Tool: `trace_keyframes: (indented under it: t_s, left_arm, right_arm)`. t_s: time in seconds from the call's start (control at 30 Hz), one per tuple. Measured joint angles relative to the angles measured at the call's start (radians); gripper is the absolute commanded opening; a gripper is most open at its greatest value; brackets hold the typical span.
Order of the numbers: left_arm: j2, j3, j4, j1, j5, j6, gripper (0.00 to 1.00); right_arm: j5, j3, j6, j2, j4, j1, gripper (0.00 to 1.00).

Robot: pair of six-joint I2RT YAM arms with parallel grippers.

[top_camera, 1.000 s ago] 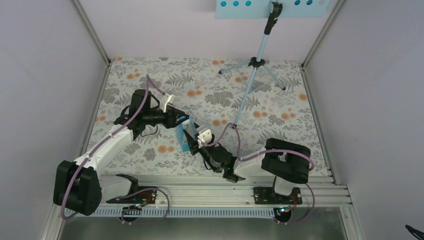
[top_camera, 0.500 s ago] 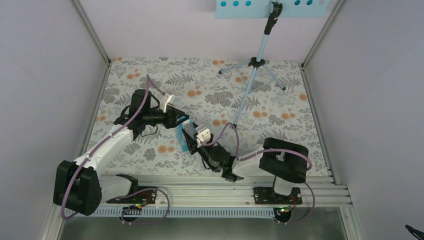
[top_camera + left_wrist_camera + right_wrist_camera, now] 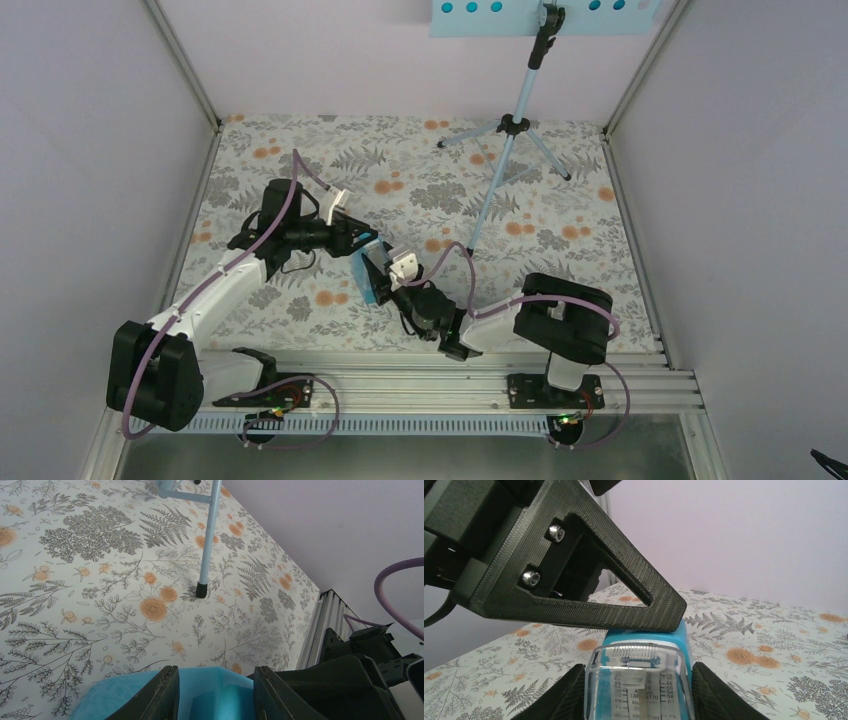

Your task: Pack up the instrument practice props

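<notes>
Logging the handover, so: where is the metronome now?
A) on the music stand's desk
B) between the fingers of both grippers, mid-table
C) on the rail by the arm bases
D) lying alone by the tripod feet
B: each wrist view shows the metronome flanked by that gripper's fingers, with the left gripper and right gripper together well clear of the music stand.

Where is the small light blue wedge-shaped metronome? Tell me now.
Top view: the small light blue wedge-shaped metronome is left of the floral table's centre, gripped between the left claw and right claw.
</notes>
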Motion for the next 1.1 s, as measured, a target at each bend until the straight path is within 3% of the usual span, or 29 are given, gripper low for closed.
trace_keyframes:
  t_s: [0.2,0.37,0.47,0.57,0.7,0.77,1.1]
  left_arm:
    - [0.000,-0.001,0.000,0.000,0.004,0.000,0.37]
    - [0.000,-0.001,0.000,0.000,0.005,0.001,0.41]
    - [-0.001,-0.001,-0.003,0.000,0.001,0.003,0.50]
    - [-0.007,-0.002,-0.014,0.000,-0.021,0.010,0.68]
    - [-0.043,-0.009,-0.050,0.000,-0.079,0.016,0.89]
    - [-0.072,-0.011,-0.068,0.001,-0.114,0.019,0.94]
    - [-0.252,-0.012,-0.070,0.018,-0.208,0.060,1.00]
  right_arm:
    - [0.006,0.009,0.018,0.000,-0.023,-0.006,0.54]
    - [-0.001,0.011,0.036,0.000,-0.129,-0.012,0.70]
    - [-0.003,0.010,0.043,-0.003,-0.192,-0.012,0.87]
    - [-0.009,-0.002,0.047,-0.024,-0.231,-0.012,0.99]
    - [-0.029,-0.043,0.038,-0.126,-0.286,-0.013,1.00]
    - [-0.045,-0.058,0.036,-0.186,-0.309,-0.014,1.00]
    - [-0.183,-0.186,0.029,-0.604,-0.551,-0.060,1.00]
